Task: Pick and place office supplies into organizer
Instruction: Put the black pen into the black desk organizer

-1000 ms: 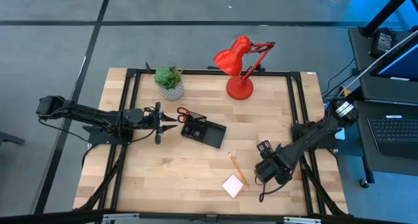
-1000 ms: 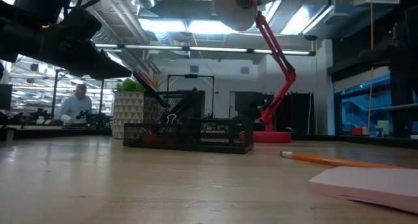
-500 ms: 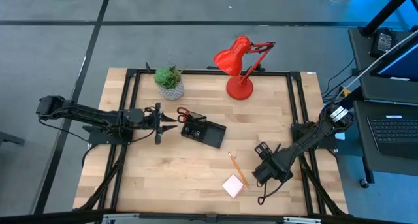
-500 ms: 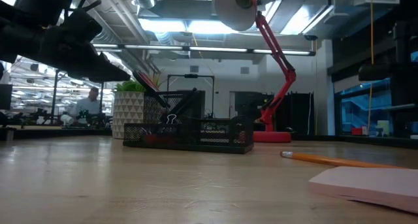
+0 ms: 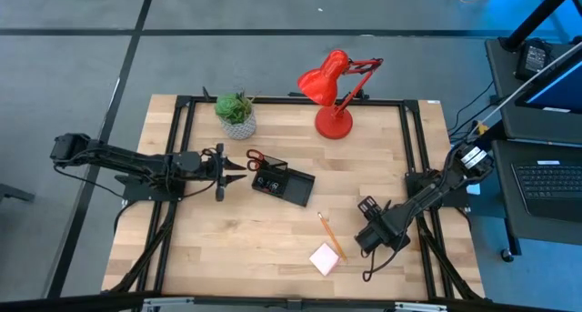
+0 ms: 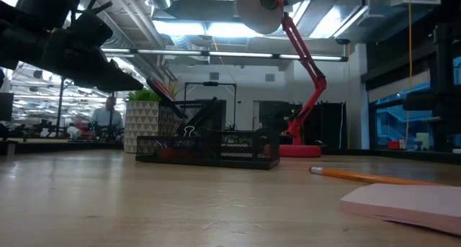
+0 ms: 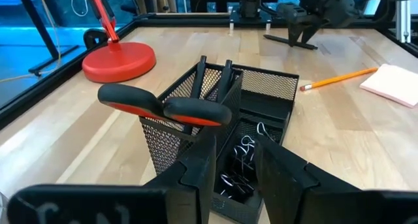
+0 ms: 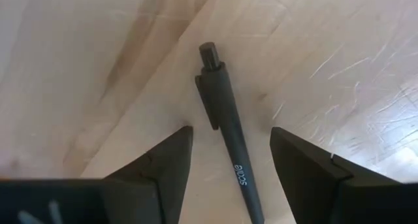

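Observation:
A black pen lies flat on the wood between the fingers of my open right gripper, which points down over it near the table's right edge; neither finger touches it. My open left gripper hovers level just left of the black mesh organizer. Red-handled scissors stand in its taller section beside dark pens, and black clips lie in a low compartment. The orange pencil and pink sticky pad lie on the table left of my right gripper.
A red desk lamp and a potted plant stand along the far edge. Black frame rails run beside the table's sides. Bare wood lies between the organizer and the pencil. A person shows far off in the room.
My right gripper has come down toward the table over the pen, staying open. The left arm and the supplies have kept still.

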